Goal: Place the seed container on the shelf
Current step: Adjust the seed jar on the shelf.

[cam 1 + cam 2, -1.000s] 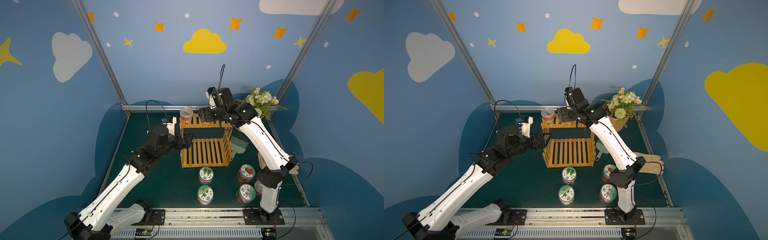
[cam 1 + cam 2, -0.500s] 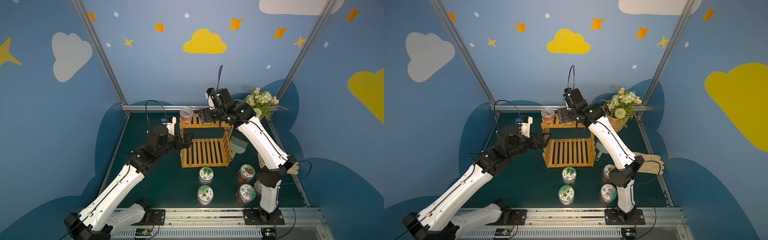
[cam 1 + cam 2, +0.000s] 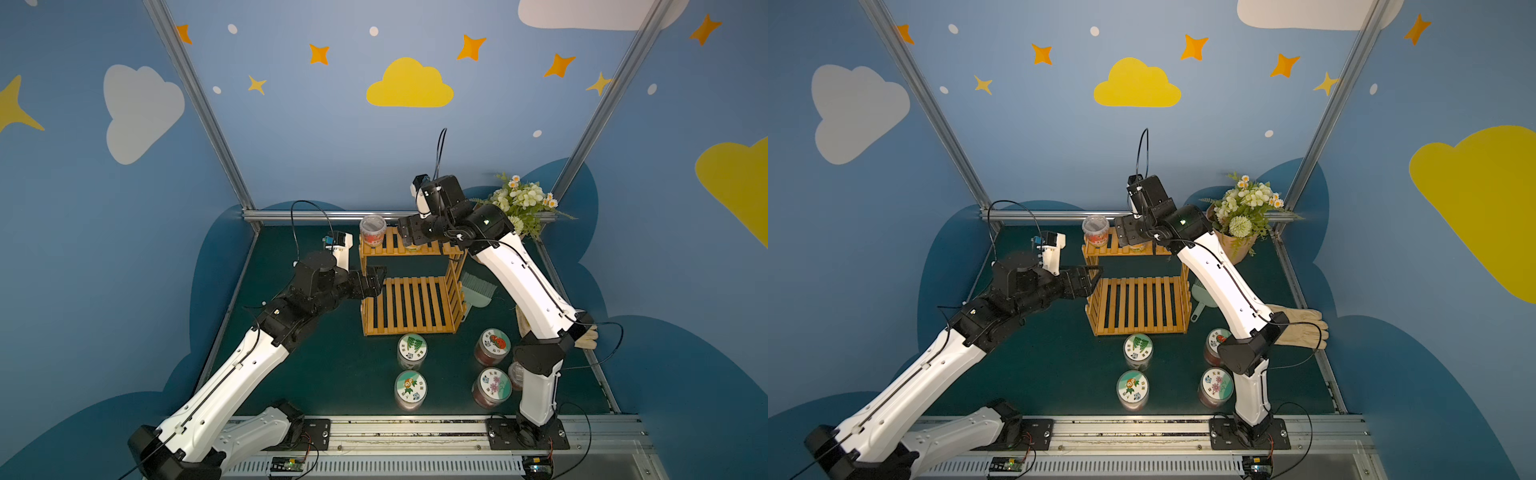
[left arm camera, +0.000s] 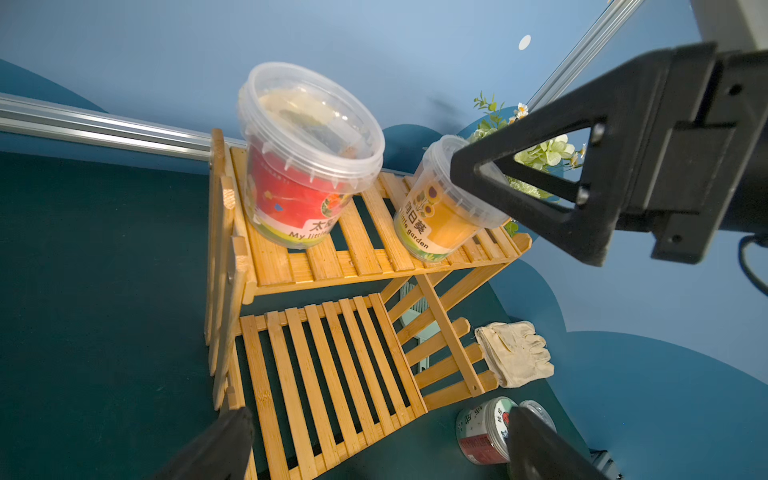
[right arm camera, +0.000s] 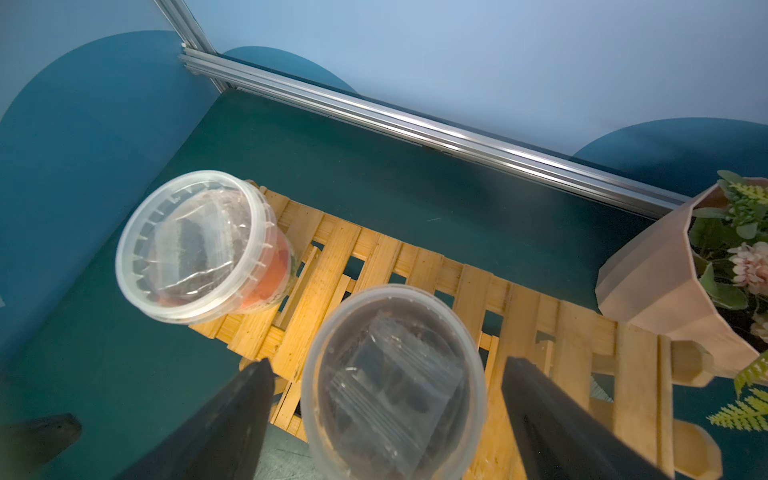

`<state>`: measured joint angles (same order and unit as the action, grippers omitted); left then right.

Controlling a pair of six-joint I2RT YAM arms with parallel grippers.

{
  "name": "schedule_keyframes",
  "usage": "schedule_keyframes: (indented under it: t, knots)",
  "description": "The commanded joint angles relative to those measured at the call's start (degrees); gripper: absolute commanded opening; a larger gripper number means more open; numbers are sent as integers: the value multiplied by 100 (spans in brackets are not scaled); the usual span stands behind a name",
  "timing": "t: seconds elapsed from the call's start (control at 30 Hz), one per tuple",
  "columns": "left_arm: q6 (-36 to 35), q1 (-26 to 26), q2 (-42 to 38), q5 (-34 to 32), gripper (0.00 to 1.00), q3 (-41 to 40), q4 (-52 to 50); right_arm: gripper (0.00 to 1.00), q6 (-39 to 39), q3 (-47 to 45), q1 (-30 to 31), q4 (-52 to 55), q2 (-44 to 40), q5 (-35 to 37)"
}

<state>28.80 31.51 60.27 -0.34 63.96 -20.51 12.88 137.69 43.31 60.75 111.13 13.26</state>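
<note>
The shelf (image 3: pixel 409 305) (image 3: pixel 1138 305) is a two-tier rack of orange-tan slats at the back middle of the green table. On its top tier stand two clear-lidded tubs. The seed container (image 4: pixel 440 220) (image 5: pixel 392 382) has a yellow label; a red-labelled tub (image 3: pixel 372 230) (image 4: pixel 299 166) (image 5: pixel 199 249) stands left of it. My right gripper (image 5: pixel 386 365) (image 3: pixel 409 237) hovers open over the seed container, a gap showing on either side of the lid. By the shelf's left side, at the lower tier, my left gripper (image 4: pixel 378 415) (image 3: pixel 376 278) is open and holds nothing.
Several lidded jars (image 3: pixel 411 351) (image 3: pixel 1214 384) stand in front of the shelf. A flowerpot (image 3: pixel 1237 232) (image 5: pixel 665 282) is close to the shelf's right end. A glove (image 3: pixel 1296 326) and a green brush (image 3: pixel 478 289) lie at the right.
The right gripper's jaws have spread wider apart from the seed container's sides. The left arm has not moved.
</note>
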Motion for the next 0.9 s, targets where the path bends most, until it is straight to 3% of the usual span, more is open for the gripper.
schedule_keyframes:
  t: [0.0, 0.27, 0.57, 0.7, 0.87]
  knots:
    - [12, -21, -12, 93, 100, 49, 82, 98, -50, 112, 14, 61, -197, 265]
    - [31, -22, -25, 122, 100, 44, 57, 98, 122, 85, -51, 209, -9, -153]
    - [16, -22, -34, 91, 100, 45, 22, 87, 145, 76, -122, 235, 67, -231]
    - [12, -22, -41, 96, 100, 37, 12, 93, 162, 32, -189, 249, 62, -273]
    - [25, -26, -28, 95, 100, -5, 38, 92, 126, 31, -214, 257, 110, -514]
